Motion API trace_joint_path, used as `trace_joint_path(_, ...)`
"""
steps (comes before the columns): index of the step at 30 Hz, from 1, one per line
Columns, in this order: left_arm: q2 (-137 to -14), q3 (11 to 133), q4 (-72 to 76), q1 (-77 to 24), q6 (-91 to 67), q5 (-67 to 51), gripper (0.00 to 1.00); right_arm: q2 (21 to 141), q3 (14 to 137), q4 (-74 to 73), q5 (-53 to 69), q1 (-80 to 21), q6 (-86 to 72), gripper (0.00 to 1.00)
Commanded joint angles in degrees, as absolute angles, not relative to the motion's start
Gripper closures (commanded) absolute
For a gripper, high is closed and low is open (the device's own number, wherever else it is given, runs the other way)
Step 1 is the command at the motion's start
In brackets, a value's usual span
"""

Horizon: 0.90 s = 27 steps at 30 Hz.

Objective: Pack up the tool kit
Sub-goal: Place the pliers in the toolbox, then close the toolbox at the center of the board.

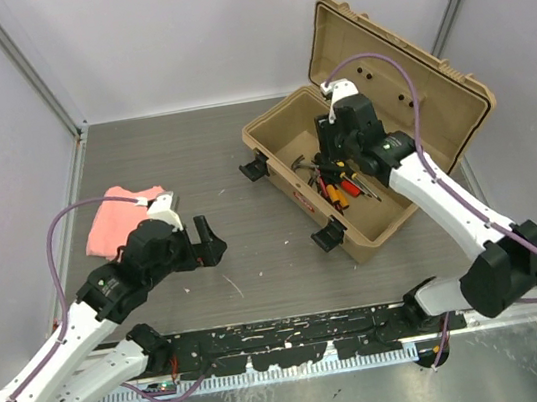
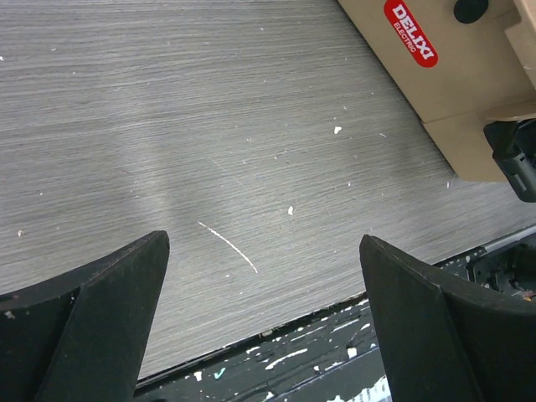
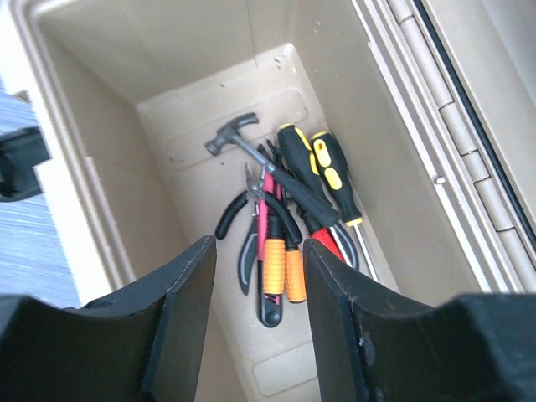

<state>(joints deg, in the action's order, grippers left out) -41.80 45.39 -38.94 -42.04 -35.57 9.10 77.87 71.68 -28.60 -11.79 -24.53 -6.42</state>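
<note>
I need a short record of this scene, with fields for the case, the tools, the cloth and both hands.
case: tan case, lid open, on the right part of the table
tools: hammer, pliers and screwdrivers lie together on the case floor
cloth: pink cloth, outside the case, beside the left arm
left hand: open, empty, over bare table near the case front
right hand: open, empty, above the tools
</note>
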Motion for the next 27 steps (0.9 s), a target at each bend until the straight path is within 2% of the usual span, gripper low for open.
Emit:
trace_joint_path(1,-41.4,45.2,-34.7,-42.2,-36.5,7.6,0.02,72.5,72.6,-25.7,-8.1,-24.7,-9.8,0.48)
trace_joint_path(8,-41.6,44.6,-33.2,-42.1,-37.2,6.5,0.02,63.6,72.8,-16.3,-9.3,-24.7,-1.7,0.44)
trace_joint_path(11,-41.9,44.3,-32.5,-42.2,-37.5,6.0,0.02,63.4,76.1,-12.6,-17.7,-24.7,3.8,0.4)
trace_joint_path(14,-42.1,44.4,-32.0,-42.1,-37.6,5.3,0.02,66.1,82.9,-13.8,-24.9,-24.7,7.2,0.39)
trace_joint_path(19,-42.5,45.1,-32.2,-42.1,-37.4,4.5,0.02,71.3,92.3,-17.6,-28.2,-24.5,11.9,0.38)
trace_joint_path(23,-42.4,44.8,-32.1,-42.1,-37.4,4.0,0.02,75.1,100.1,-22.6,-29.3,-22.1,12.3,0.35)
trace_joint_path(27,-42.4,44.6,-32.1,-42.2,-37.4,3.6,0.02,80.0,111.6,-31.4,-25.1,-16.7,11.2,0.31)
